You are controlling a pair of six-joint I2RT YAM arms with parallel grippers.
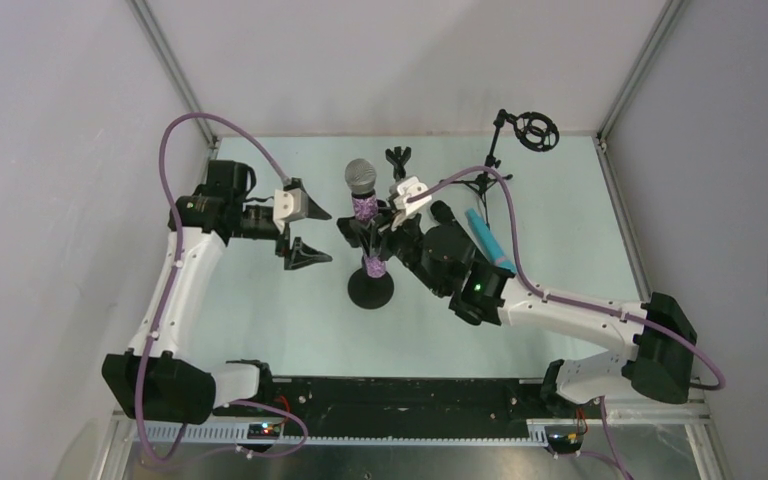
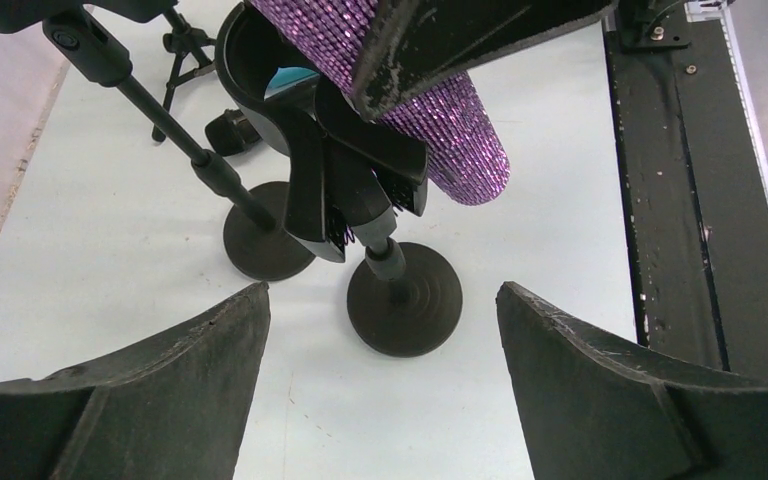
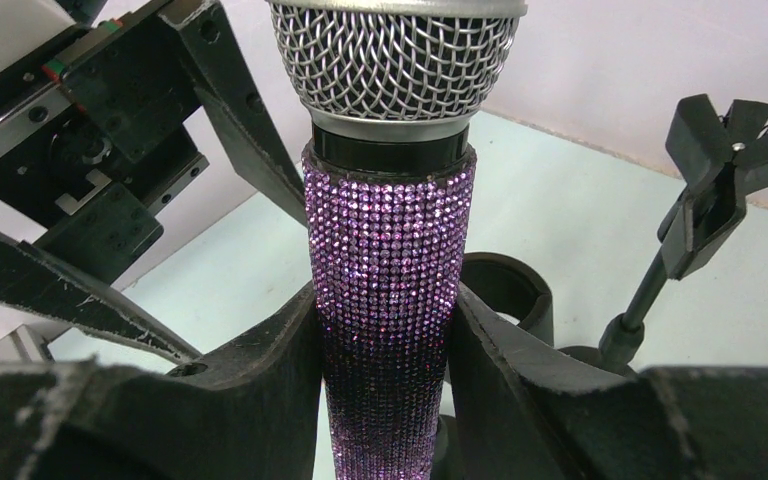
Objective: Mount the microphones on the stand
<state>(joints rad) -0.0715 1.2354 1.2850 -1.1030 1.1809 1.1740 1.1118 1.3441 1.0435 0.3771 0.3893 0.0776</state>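
Observation:
The purple glittery microphone (image 1: 364, 207) with its silver mesh head (image 3: 395, 50) stands nearly upright over the round-based stand (image 1: 371, 288). My right gripper (image 1: 384, 236) is shut on its body (image 3: 390, 250), with a finger pressed on each side. In the left wrist view the microphone (image 2: 440, 130) sits at the stand's black clip (image 2: 360, 190); I cannot tell if it is seated. My left gripper (image 1: 306, 231) is open and empty just left of the stand, its jaws wide apart (image 2: 385, 330). The teal microphone (image 1: 490, 240) lies on the table behind my right arm. The black microphone with the orange end lies beside the teal one.
A second round-based stand (image 2: 265, 245) with a spring clip (image 3: 710, 190) stands just behind. A tripod stand with a ring shock mount (image 1: 535, 130) is at the back right. The black front rail (image 2: 680, 200) borders the table.

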